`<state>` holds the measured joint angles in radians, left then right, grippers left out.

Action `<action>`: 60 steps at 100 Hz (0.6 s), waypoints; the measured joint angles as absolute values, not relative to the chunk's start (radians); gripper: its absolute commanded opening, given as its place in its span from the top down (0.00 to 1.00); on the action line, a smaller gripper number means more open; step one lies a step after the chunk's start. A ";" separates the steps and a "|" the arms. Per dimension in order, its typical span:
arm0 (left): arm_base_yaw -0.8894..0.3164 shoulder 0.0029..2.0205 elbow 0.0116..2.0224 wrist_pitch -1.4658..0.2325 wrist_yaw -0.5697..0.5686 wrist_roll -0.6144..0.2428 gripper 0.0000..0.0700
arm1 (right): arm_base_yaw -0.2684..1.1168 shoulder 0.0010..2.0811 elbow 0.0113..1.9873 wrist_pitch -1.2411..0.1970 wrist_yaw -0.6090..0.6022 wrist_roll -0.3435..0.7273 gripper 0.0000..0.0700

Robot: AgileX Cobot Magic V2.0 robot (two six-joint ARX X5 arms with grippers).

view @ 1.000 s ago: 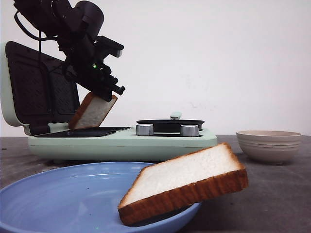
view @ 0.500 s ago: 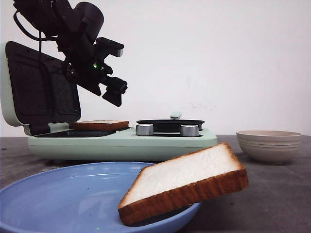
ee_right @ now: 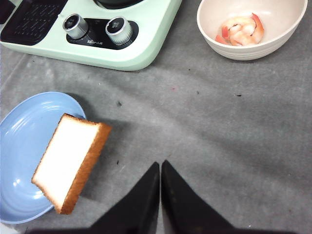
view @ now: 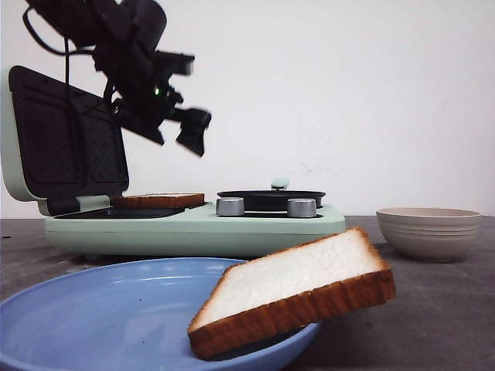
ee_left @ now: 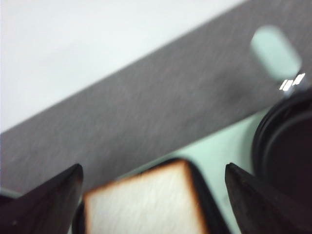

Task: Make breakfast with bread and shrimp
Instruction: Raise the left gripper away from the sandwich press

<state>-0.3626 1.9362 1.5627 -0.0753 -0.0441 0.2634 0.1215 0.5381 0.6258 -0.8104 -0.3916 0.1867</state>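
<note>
Left claw (view: pixel 182 127) is released, jaws spread wide and empty, hanging above the open sandwich-maker side of the mint green breakfast machine (view: pixel 232 228); it looks motion-blurred in the front view. One bread slice (view: pixel 160 200) lies flat on the lower grill plate under it, sitting toward the inner edge next to the black pan (view: pixel 271 199). Second bread slice (view: pixel 298 290) leans tilted on the rim of the blue plate (view: pixel 85 309), one corner hanging out past the rim over the counter (ee_right: pixel 219 126). Right claw (ee_right: pixel 160 187) is clenched on nothing, above bare counter just beside that slice. Shrimp (ee_right: pixel 240 28) sit in the beige bowl (ee_right: pixel 273 22), well apart from the machine. Risks: the tilted slice is poorly supported, so a nudge from the right claw on approach could tip it off the plate onto the counter, and gripping by the overhanging corner may crush or tear soft crumb. Shrimp look small and slick, likely to slip from a pinch. The slice on the grill seems off-centre, so the lid (view: pixel 66 139) could clamp it unevenly. The left arm also sits close to the raised lid and could knock it.
</note>
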 measured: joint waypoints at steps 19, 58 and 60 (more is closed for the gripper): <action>-0.357 1.873 1.591 -0.132 -0.010 0.200 0.26 | 0.122 0.538 0.626 -0.810 -0.392 0.187 0.99; -0.250 1.647 1.604 -0.349 0.351 0.048 0.35 | 0.122 0.538 0.626 -0.812 -0.392 0.187 0.99; -0.244 1.641 1.604 -0.366 0.365 0.039 0.37 | 0.122 0.538 0.626 -0.812 -0.392 0.187 1.00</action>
